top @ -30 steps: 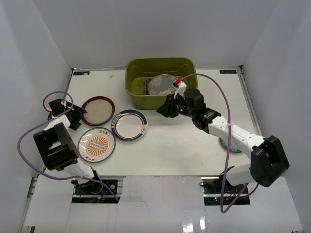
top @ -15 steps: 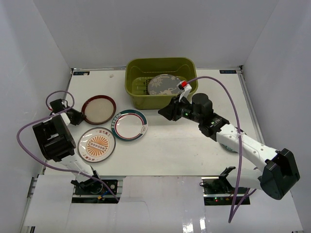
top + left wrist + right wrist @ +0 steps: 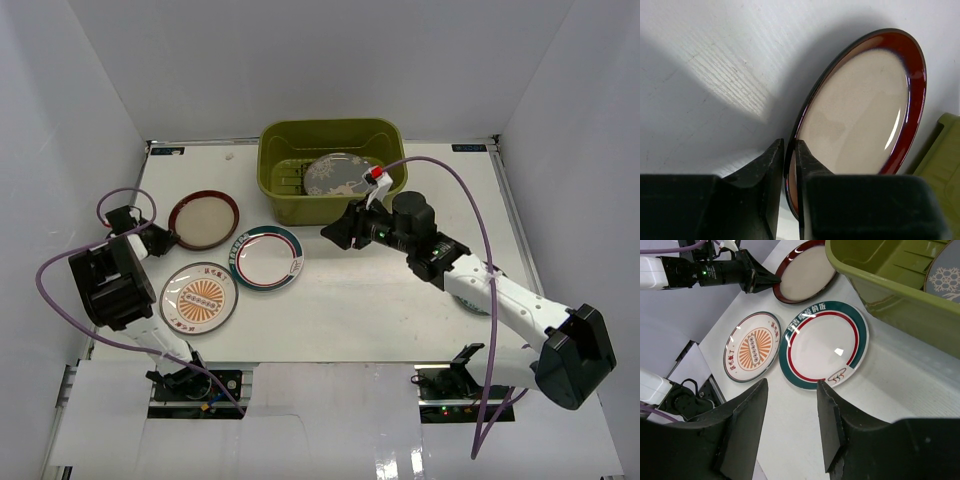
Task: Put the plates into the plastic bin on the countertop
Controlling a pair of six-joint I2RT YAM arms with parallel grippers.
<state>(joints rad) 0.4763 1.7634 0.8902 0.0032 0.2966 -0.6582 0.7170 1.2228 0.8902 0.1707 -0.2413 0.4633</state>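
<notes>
Three plates lie at the left of the table [image 3: 380, 300], and a grey plate [image 3: 333, 174] sits in the green bin [image 3: 330, 126]. We see the left jaws clenched on the rim of the maroon-rimmed plate [image 3: 860, 110], near the bin. The right jaws hang released and empty over bare table beside the teal-rimmed plate [image 3: 825, 342]. We judge these dishes stiff, glossy, slippery and breakable, best pinched at the raised rim.

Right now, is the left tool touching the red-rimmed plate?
Touching. In the left wrist view, the left tool pinches the near edge of the red-rimmed plate between its fingers.
</notes>
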